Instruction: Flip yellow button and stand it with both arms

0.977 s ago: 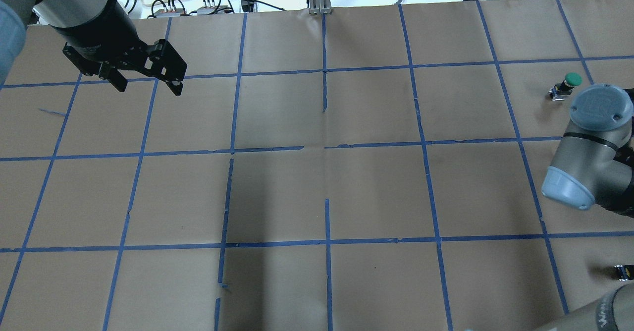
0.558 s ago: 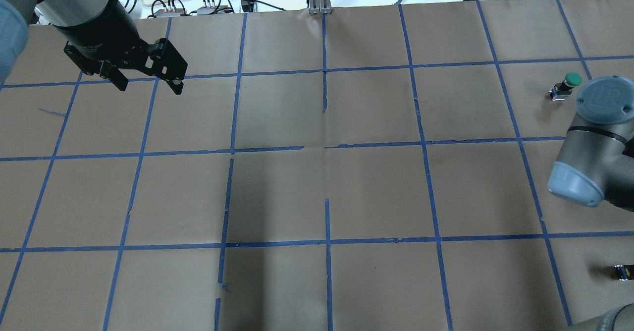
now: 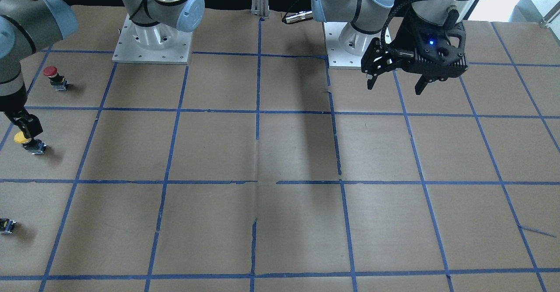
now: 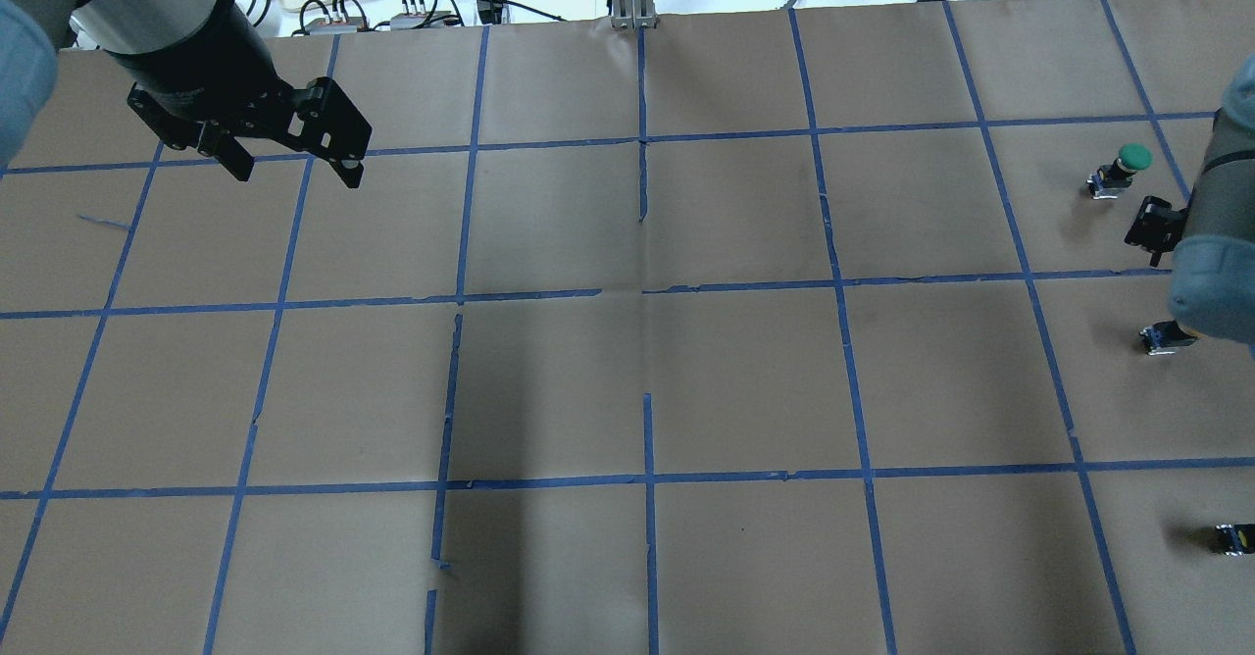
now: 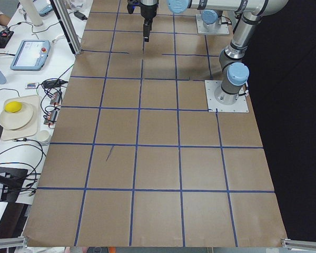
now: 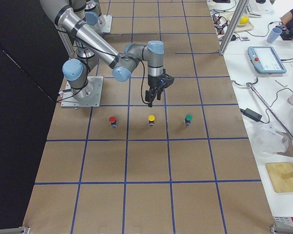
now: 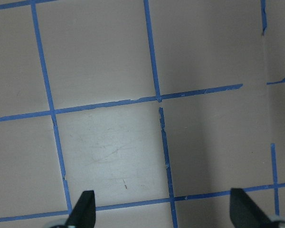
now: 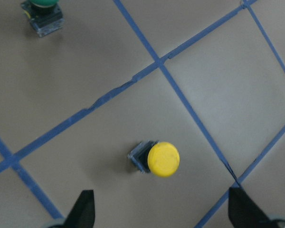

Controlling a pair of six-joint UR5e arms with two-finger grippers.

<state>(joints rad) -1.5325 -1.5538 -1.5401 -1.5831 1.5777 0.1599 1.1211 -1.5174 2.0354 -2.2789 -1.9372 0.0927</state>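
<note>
The yellow button point(image 8: 162, 159) stands on the brown paper, cap up, on its black and grey body. It also shows in the front view point(image 3: 24, 140) and the right side view point(image 6: 151, 119). In the overhead view only its body point(image 4: 1165, 337) shows below the right arm's blue joint cap. My right gripper point(image 8: 162, 213) is open and empty, hovering high above the button without touching it point(image 3: 27, 126) point(image 6: 153, 95). My left gripper point(image 4: 294, 176) is open and empty, far away over the table's left part point(image 3: 396, 86) point(image 7: 162, 211).
A green-capped button point(image 4: 1128, 160) point(image 8: 42, 12) and a red-capped button point(image 3: 52, 75) point(image 6: 112, 120) stand on either side of the yellow one. The red-capped button's body shows at the overhead view's right edge. Cables lie beyond the far edge.
The right arm has swung toward the right edge of the overhead view, uncovering the gripper's black body and the button's body. The left gripper has not moved.
</note>
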